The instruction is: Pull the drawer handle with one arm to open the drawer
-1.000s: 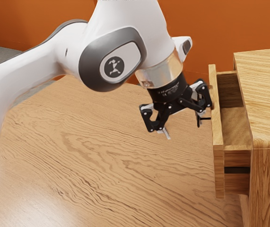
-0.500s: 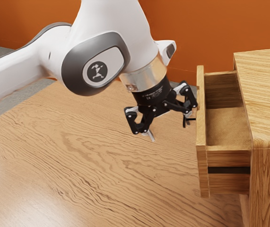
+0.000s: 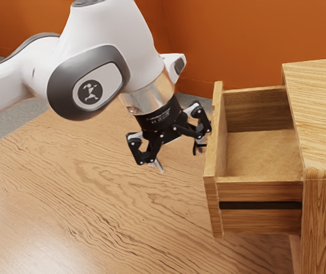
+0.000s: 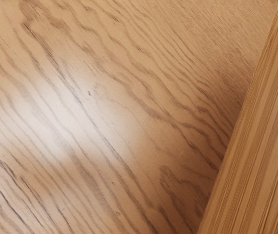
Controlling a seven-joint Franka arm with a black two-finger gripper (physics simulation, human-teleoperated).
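Observation:
The wooden drawer point(image 3: 254, 153) stands pulled well out of the cabinet point(image 3: 321, 125) at the exterior view's right, its inside bare. My black gripper point(image 3: 178, 156) hangs just left of the drawer's front panel point(image 3: 213, 149), open, fingers spread wide. The finger nearer the drawer sits against the small dark handle point(image 3: 199, 147) on the panel; the other finger points down at the table. In the wrist view the panel's striped edge point(image 4: 258, 156) runs along one side over the table's grain.
The wooden table point(image 3: 77, 205) spreads wide under and to the left of the arm. An orange wall point(image 3: 248, 40) closes the back, with a strip of grey floor point(image 3: 8, 117) at the left.
My hand has moved toward the exterior view's left, and the drawer has slid out with it, from slightly open to well open.

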